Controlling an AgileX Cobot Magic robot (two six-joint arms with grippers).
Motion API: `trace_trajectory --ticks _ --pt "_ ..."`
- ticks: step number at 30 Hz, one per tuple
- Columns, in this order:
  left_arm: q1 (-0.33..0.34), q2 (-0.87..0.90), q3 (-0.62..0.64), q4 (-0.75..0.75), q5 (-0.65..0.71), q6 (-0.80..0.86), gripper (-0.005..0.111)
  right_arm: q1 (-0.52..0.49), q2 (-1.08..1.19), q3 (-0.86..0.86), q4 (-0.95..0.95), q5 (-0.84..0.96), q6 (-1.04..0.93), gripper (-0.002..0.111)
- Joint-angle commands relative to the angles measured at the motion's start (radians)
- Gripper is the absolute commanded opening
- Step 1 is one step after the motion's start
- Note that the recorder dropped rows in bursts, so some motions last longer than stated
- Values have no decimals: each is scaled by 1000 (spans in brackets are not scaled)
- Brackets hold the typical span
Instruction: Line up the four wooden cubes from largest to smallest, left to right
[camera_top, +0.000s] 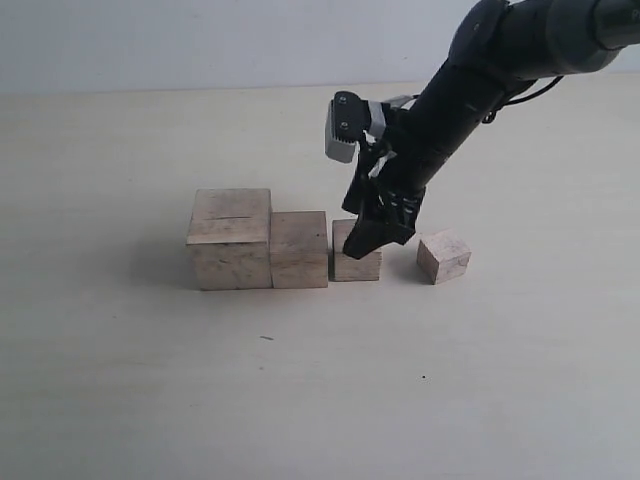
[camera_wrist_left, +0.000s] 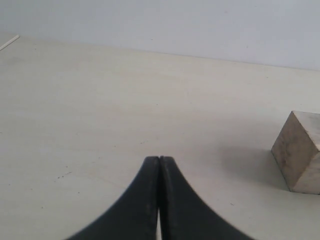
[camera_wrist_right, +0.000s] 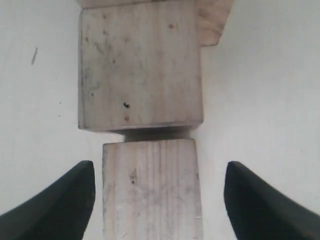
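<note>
Three wooden cubes stand in a row in the exterior view: the largest cube (camera_top: 230, 240) with a crack line on top, the second cube (camera_top: 299, 250) touching it, then the third cube (camera_top: 356, 262). The smallest cube (camera_top: 443, 257) sits apart to the right, turned askew. My right gripper (camera_top: 372, 238) is down over the third cube. In the right wrist view this gripper (camera_wrist_right: 157, 172) is open, fingers either side of the third cube (camera_wrist_right: 152, 200) with gaps, and the second cube (camera_wrist_right: 140, 70) lies beyond. My left gripper (camera_wrist_left: 159, 159) is shut on nothing, with one wooden cube (camera_wrist_left: 300, 152) off to its side.
The pale tabletop (camera_top: 300, 400) stretches around the cubes, with a light wall (camera_top: 200, 40) behind it. The right arm (camera_top: 480, 70) slants down from the upper right. The left arm does not show in the exterior view.
</note>
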Motion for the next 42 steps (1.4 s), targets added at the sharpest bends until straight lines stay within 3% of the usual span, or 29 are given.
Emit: trace_trajectory --ticks 1,5,9,11,15,20,42 --pt "-4 -6 3 -7 -11 1 0 3 -71 3 11 6 41 69" --pt "-4 -6 3 -7 -11 1 0 3 -121 3 -7 6 144 69" --pt "-4 -6 3 -7 -11 1 0 3 -151 3 -200 9 481 62" --pt "-4 -6 3 -7 -11 1 0 3 -151 3 -285 14 644 55" --pt "-4 -6 3 -7 -11 1 0 3 -127 3 -372 26 990 28" --pt "-4 -6 3 -7 -11 1 0 3 -103 3 -341 46 1039 0" --pt "-4 -6 3 -7 -11 1 0 3 18 3 -267 21 1053 0"
